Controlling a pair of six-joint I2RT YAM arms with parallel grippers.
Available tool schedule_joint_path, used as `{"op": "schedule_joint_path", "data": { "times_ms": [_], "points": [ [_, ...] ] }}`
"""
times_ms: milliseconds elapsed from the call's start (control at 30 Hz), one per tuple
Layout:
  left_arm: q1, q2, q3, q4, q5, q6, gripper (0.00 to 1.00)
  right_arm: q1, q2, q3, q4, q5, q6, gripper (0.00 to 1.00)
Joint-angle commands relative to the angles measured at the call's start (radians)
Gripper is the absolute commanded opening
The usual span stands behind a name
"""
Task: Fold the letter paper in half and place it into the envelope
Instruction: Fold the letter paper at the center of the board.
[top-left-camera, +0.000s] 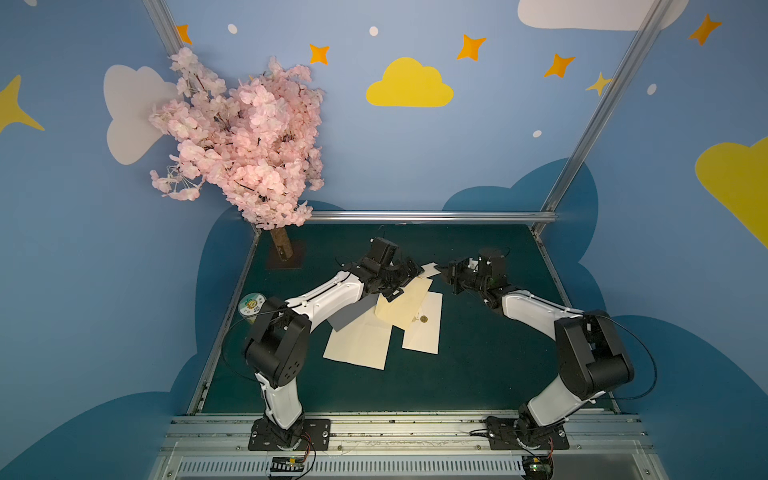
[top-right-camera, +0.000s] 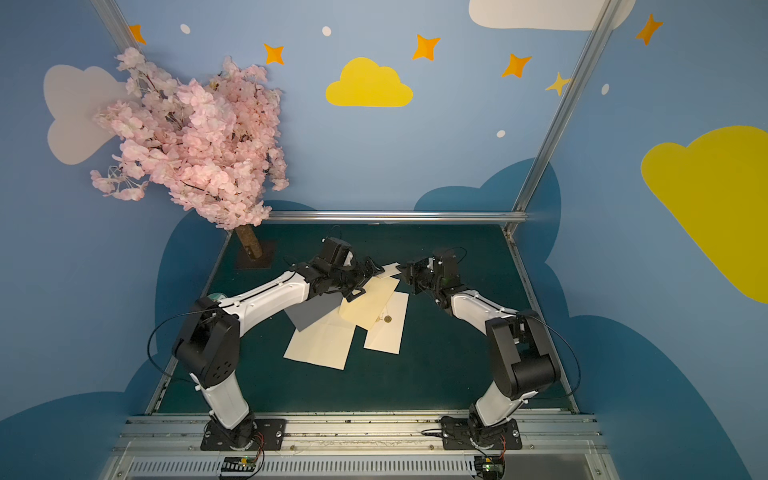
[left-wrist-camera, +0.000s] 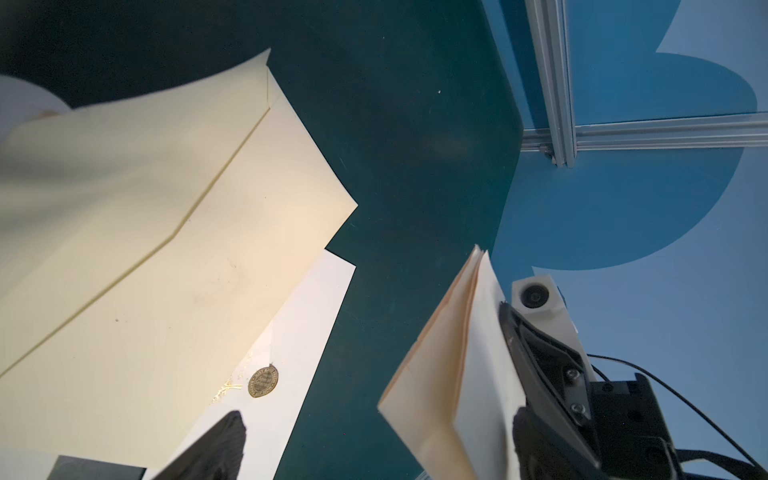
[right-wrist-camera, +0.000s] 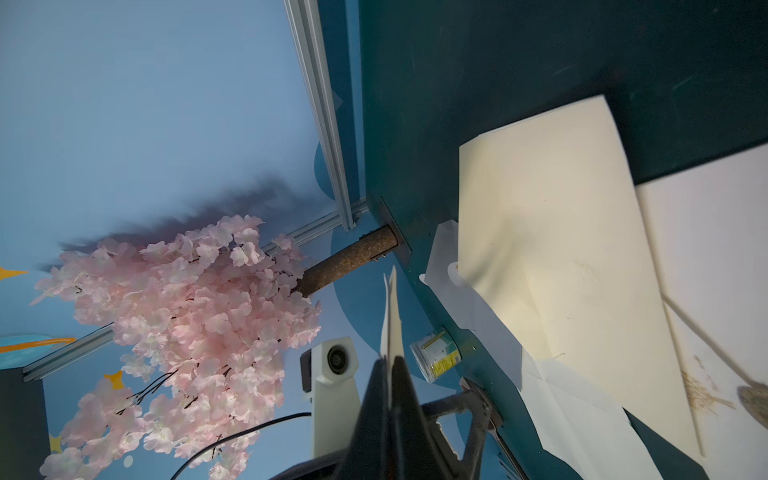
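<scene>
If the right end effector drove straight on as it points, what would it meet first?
Probably the open left end effector, just beyond the folded letter paper it carries; depth unclear.

Folded letter (top-left-camera: 430, 270) aloft beside cream envelope (top-left-camera: 405, 305)

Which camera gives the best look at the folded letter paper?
The left wrist view: the folded letter paper fills the foreground, its layers fanned, pinched by the right pincer. The right wrist view shows it only edge-on; in both top views it is just a small pale slip.
</scene>
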Motion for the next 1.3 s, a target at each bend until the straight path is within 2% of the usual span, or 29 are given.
{"op": "schedule_joint_path", "data": {
  "times_ms": [0, 67, 233, 333, 467, 567, 633, 667, 700, 733, 767, 833, 1000, 1133, 1267],
  "points": [
    [-0.004, 0.012, -0.017, 0.126, 0.038, -0.115, 0.95, 0.010, 0.012, -0.003, 0.084, 0.037, 0.009, 0.00],
    [-0.006, 0.011, -0.038, 0.188, 0.034, -0.150, 0.88, 0.014, 0.017, -0.006, 0.098, 0.038, 0.015, 0.00],
    [-0.009, 0.032, -0.050, 0.297, 0.048, -0.211, 0.62, 0.022, 0.021, -0.017, 0.115, 0.045, 0.016, 0.00],
    [-0.009, 0.043, -0.043, 0.326, 0.049, -0.215, 0.56, 0.024, 0.025, -0.016, 0.119, 0.040, 0.016, 0.00],
    [-0.008, 0.056, -0.046, 0.374, 0.054, -0.227, 0.44, 0.027, 0.020, -0.017, 0.108, 0.030, 0.010, 0.00],
    [-0.006, 0.071, -0.043, 0.403, 0.076, -0.219, 0.27, 0.026, 0.018, -0.013, 0.094, 0.013, -0.004, 0.00],
    [-0.002, 0.075, -0.041, 0.412, 0.093, -0.201, 0.12, 0.024, 0.017, 0.001, 0.072, -0.011, -0.024, 0.00],
    [0.001, 0.077, -0.039, 0.407, 0.101, -0.191, 0.06, 0.021, 0.016, 0.007, 0.060, -0.025, -0.036, 0.13],
    [0.005, 0.076, -0.038, 0.400, 0.109, -0.178, 0.03, 0.017, 0.015, 0.015, 0.045, -0.045, -0.051, 0.33],
    [0.009, 0.073, -0.039, 0.396, 0.121, -0.164, 0.02, 0.010, 0.015, 0.023, 0.029, -0.066, -0.068, 0.49],
    [0.013, 0.071, -0.038, 0.392, 0.132, -0.151, 0.02, 0.005, 0.017, 0.031, 0.017, -0.087, -0.085, 0.58],
    [0.024, 0.066, -0.033, 0.367, 0.158, -0.112, 0.02, -0.013, 0.025, 0.049, -0.003, -0.141, -0.123, 0.68],
    [0.050, 0.085, -0.002, 0.357, 0.281, -0.023, 0.02, -0.048, 0.076, 0.082, 0.006, -0.293, -0.203, 0.69],
    [0.066, 0.098, -0.007, 0.344, 0.367, 0.034, 0.02, -0.068, 0.120, 0.104, 0.014, -0.407, -0.269, 0.66],
    [0.076, 0.105, -0.037, 0.394, 0.434, 0.047, 0.02, -0.079, 0.170, 0.109, 0.096, -0.484, -0.254, 0.63]
  ]
}}
